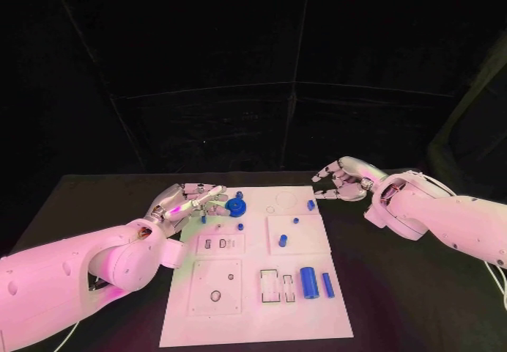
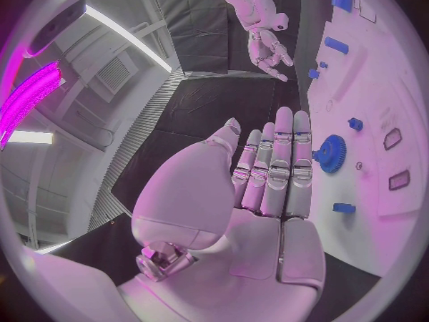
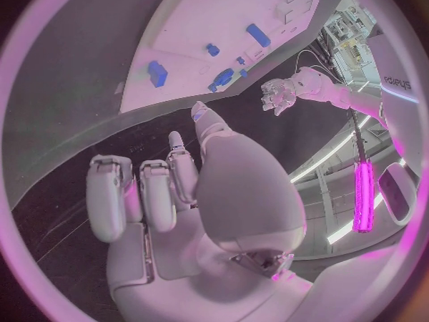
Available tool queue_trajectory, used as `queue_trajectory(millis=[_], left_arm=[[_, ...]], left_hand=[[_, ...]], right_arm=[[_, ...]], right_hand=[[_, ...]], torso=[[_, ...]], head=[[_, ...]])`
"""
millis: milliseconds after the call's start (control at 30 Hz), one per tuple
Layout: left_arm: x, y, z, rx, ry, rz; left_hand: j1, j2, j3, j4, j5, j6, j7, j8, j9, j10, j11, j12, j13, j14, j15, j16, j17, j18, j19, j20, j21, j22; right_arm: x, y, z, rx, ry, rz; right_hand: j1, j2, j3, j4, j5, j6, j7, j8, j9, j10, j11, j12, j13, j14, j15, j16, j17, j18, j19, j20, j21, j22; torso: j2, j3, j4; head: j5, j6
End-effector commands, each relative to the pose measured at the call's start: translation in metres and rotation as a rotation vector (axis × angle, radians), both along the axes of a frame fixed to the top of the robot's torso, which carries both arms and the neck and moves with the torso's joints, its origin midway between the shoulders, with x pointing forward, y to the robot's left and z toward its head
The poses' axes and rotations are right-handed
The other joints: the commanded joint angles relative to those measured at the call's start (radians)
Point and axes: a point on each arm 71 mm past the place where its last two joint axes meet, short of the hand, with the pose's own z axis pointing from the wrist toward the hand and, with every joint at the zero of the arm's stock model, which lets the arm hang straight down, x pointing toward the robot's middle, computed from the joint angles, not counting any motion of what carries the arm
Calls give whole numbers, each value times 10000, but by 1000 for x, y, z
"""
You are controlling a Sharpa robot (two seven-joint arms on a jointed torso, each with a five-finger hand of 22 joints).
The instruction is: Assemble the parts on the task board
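Hands hover empty at the board's far corners

Parts lie scattered over the white task board in the middle of the tabletop. Your left hand hovers at the board's far left corner, fingers straight and apart, holding nothing; the blue gear sits just beside it, board-side of the fingertips, so this hand is the nearer one. Your right hand hangs off the far right corner, fingers loosely curled, empty. A blue cylinder lies near the right edge, long axis running near-to-far. No writing is legible on the board.
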Motion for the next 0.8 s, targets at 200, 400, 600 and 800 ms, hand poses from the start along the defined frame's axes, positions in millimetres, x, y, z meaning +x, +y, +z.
queue_trajectory(millis=[200,400,600,800], left_arm=[[0,-3,-1,-7,27,-140],[0,-4,-2,-14,38,-162],[1,-4,-2,-16,48,-172],[1,-3,-3,-6,57,-158]], left_hand=[[87,1,42,-29,9,-51,16,-60,-3,-76,1,-57,-16,-64,-3,-46,9,129,-46,-7,-57,-13],[87,1,42,-29,9,-51,16,-60,-3,-76,1,-57,-16,-64,-3,-46,9,129,-46,-7,-57,-13],[87,1,42,-29,9,-51,16,-60,-3,-76,1,-57,-16,-64,-3,-46,9,129,-46,-7,-57,-13],[95,-1,60,-43,10,-46,8,-61,-2,-70,-3,-55,-16,-70,-5,-49,18,130,-48,-8,-59,-15]], right_arm=[[2,-12,-7,502,500,280],[4,-12,-15,384,640,283],[6,-8,-24,242,797,387],[8,-6,-30,86,910,491]], right_hand=[[107,6,-30,-85,90,-113,3,-57,-19,-35,-46,-46,294,764,-70,-54,1406,-108,-2,-61,-67,1065],[228,41,-36,-190,82,-148,2,-76,-17,-33,-48,-48,298,768,-72,-51,1417,-109,-1,-63,-70,1066],[385,123,-6,-326,75,-124,-15,-62,-5,-22,-63,-38,314,773,-83,-45,1436,-110,7,-70,-68,1076],[475,198,18,-425,73,-11,-89,-13,13,-5,-116,-25,332,778,-124,-40,1452,-110,10,-94,-70,1079]], torso=[[6,-30,13],[5,-32,19],[2,-49,41],[2,-48,29]], head=[[-74,-62],[-90,-92],[-89,-133],[-73,-166]])
